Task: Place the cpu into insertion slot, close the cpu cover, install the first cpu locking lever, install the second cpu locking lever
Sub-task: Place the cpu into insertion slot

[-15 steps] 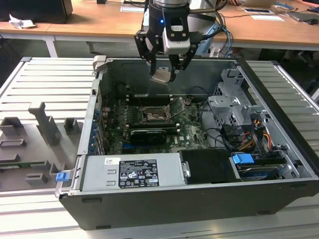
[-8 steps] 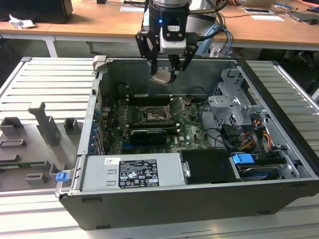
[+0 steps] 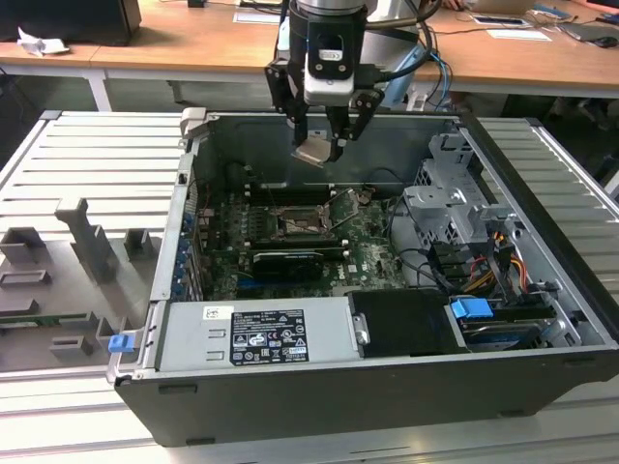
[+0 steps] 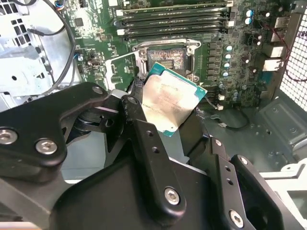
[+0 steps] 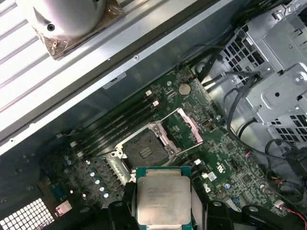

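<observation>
The gripper (image 3: pixel 319 144) pinches the chip (image 5: pixel 163 201) over the open case (image 3: pixel 387 391). Mid-board, the socket (image 5: pixel 144 152) lies empty, cover (image 5: pixel 186 125) tipped up. The chip's insertion is left.

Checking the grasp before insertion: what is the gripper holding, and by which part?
The gripper holds the cpu by two opposite edges, its metal top bare.

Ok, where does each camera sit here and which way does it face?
Exterior view: off the arm, looking down into the open computer case; shows the arm and gripper holding the cpu.
First wrist view: on the arm, looking down at the insertion slot; gripper flanks the cpu.
Second wrist view: on the arm, looking past gripper links toward the insertion slot.
Shared: both wrist views show the cpu and the empty insertion slot.
</observation>
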### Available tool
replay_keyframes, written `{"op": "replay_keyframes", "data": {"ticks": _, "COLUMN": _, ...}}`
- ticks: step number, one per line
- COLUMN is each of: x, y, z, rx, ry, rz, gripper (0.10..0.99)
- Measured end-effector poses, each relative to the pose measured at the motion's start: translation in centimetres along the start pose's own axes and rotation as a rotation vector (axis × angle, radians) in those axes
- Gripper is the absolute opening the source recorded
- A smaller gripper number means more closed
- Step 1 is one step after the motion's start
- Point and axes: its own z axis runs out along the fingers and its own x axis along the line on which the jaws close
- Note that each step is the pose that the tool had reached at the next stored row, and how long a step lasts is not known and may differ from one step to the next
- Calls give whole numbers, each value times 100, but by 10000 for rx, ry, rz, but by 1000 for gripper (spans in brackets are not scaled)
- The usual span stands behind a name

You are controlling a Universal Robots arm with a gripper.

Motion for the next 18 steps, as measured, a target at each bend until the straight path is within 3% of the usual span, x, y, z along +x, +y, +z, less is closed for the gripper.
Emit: {"op": "replay_keyframes", "data": {"ticks": 18, "x": 0, "y": -2, "z": 19, "rx": 200, "ry": -285, "rz": 1716, "gripper": 541}}
